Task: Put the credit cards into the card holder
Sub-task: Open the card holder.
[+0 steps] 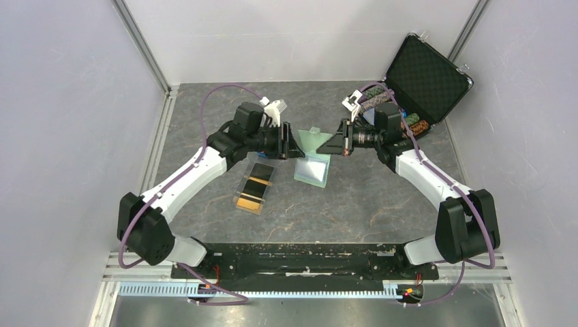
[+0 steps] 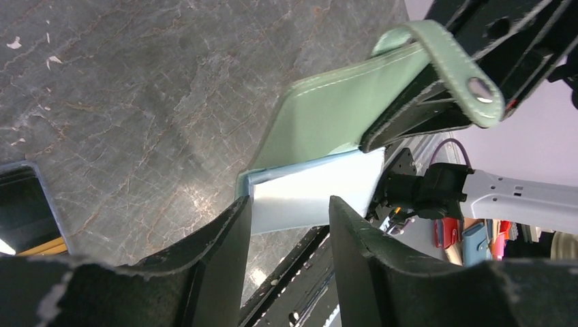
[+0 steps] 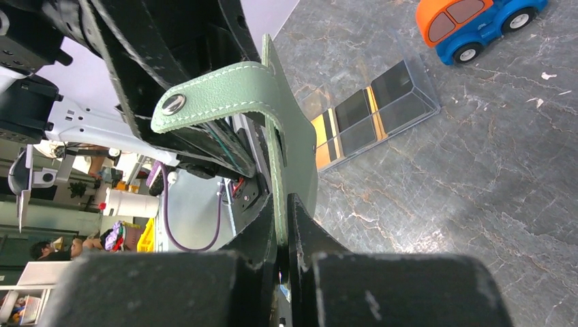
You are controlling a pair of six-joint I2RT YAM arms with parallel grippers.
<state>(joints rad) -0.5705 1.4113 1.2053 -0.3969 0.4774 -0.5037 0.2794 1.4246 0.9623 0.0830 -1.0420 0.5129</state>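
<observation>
The sage-green card holder [image 1: 313,167] hangs open in mid-table, pale blue inside showing. My right gripper [image 1: 339,143] is shut on its green outer flap [image 3: 294,129] and holds it lifted, snap strap [image 3: 218,92] curling over. My left gripper [image 1: 293,143] is open and empty, its fingertips [image 2: 235,211] right at the edge of the pale blue inner panel [image 2: 310,191]. The black and orange-gold credit cards [image 1: 255,185] lie in a clear plastic tray left of the holder. They also show in the right wrist view [image 3: 361,116].
An open black chip case [image 1: 426,71] stands at the back right, behind the right arm. An orange-and-blue toy car [image 3: 477,24] sits on the table beyond the tray. Grey walls close in both sides.
</observation>
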